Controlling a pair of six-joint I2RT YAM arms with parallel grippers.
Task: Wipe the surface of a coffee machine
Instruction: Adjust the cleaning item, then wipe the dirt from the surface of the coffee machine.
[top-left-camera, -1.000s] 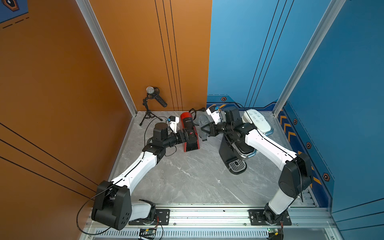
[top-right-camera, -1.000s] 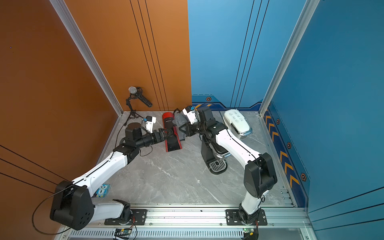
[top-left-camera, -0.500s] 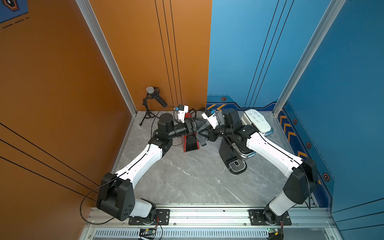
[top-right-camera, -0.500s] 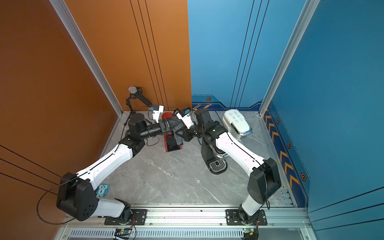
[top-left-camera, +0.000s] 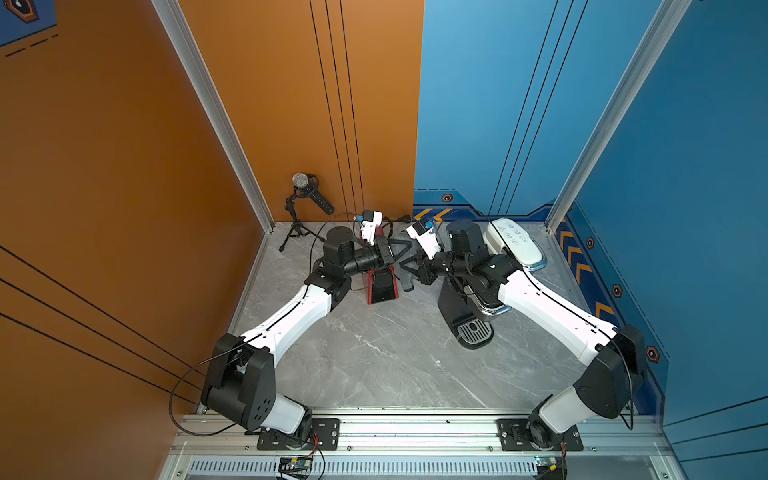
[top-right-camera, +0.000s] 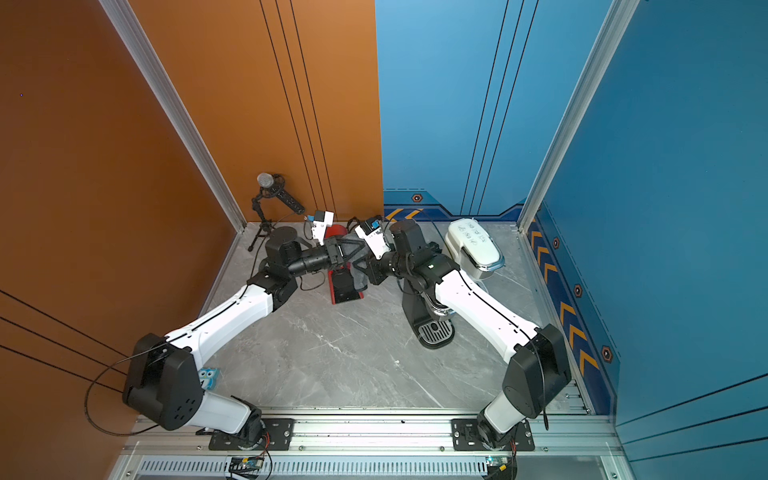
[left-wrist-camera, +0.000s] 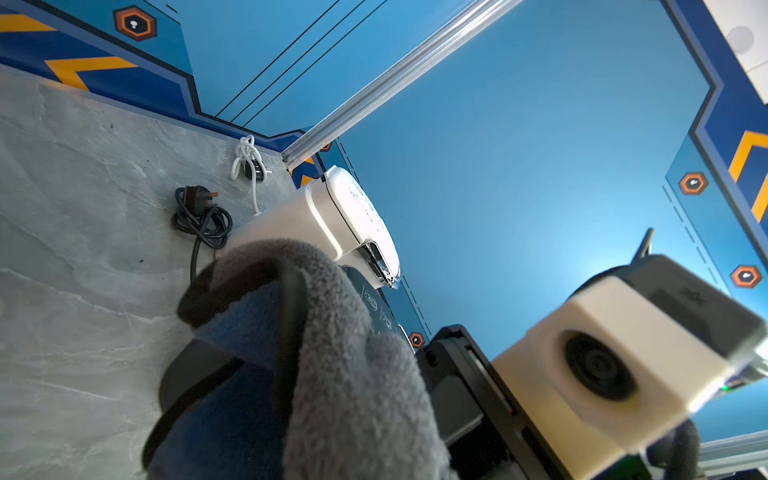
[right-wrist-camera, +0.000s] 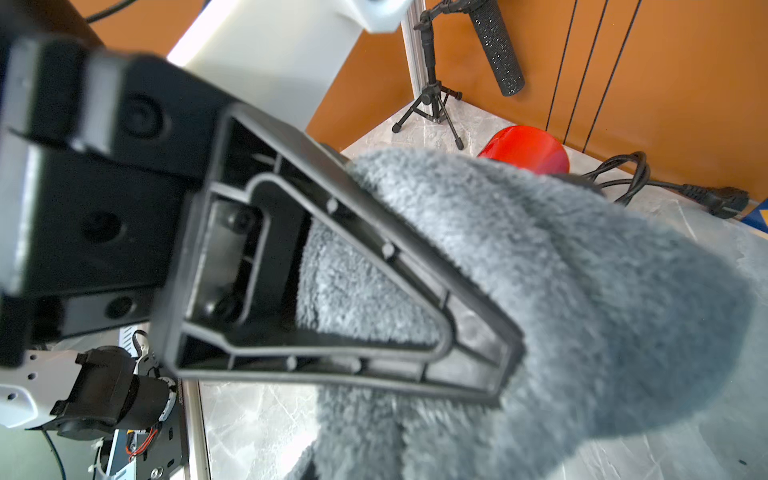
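Observation:
A grey cloth (top-left-camera: 406, 272) hangs between my two grippers above the back of the table. My left gripper (top-left-camera: 400, 248) is shut on its upper part; in the right wrist view one of the left gripper's black fingers (right-wrist-camera: 332, 291) presses into the cloth (right-wrist-camera: 582, 311). My right gripper (top-left-camera: 419, 271) is shut on the same cloth from the other side, its fingers buried in the pile. A red coffee machine (top-left-camera: 381, 287) stands right under the cloth, a black coffee machine (top-left-camera: 465, 320) sits beneath my right arm, and a white one (top-left-camera: 515, 245) stands at the back right.
A microphone on a small tripod (top-left-camera: 300, 195) stands in the back left corner. A coiled black cord (left-wrist-camera: 201, 216) and a white cord (left-wrist-camera: 247, 162) lie on the table behind the machines. Orange and blue walls close in on three sides.
My left gripper has swung from the red machine up to the cloth, open on the way, and has shut on it. The right gripper has kept its hold and shifted slightly left.

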